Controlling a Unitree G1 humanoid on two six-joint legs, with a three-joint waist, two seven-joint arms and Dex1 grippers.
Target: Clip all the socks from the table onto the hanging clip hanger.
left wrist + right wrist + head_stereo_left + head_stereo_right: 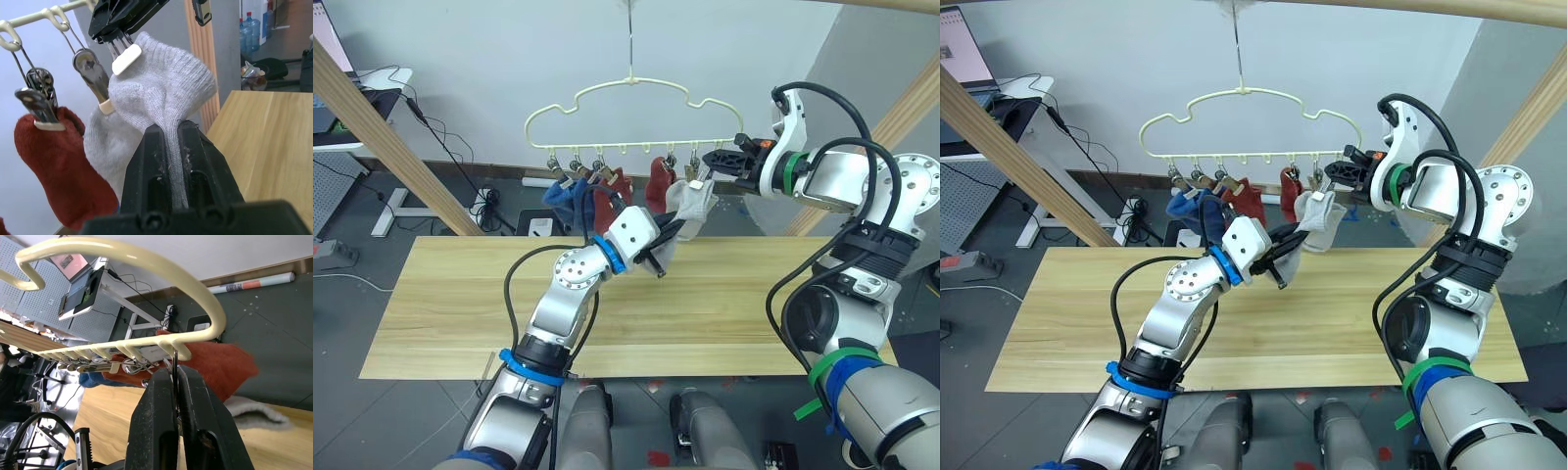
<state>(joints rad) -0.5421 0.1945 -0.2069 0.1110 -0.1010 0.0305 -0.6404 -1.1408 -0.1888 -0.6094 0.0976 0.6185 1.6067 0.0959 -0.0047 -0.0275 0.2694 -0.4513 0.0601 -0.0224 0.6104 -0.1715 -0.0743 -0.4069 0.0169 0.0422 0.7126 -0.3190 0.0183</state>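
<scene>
Left wrist view: the left tool pinches a soft light grey knit sock. The right tool squeezes, seemingly, a small grey metal clip on the pale-yellow wire hanger.

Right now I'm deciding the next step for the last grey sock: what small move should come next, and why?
Probably let the right gripper release the end clip so it bites. The left gripper holds the grey sock with its cuff already in that clip.

No text, label, brand, number or sign can be read anywhere here.
</scene>
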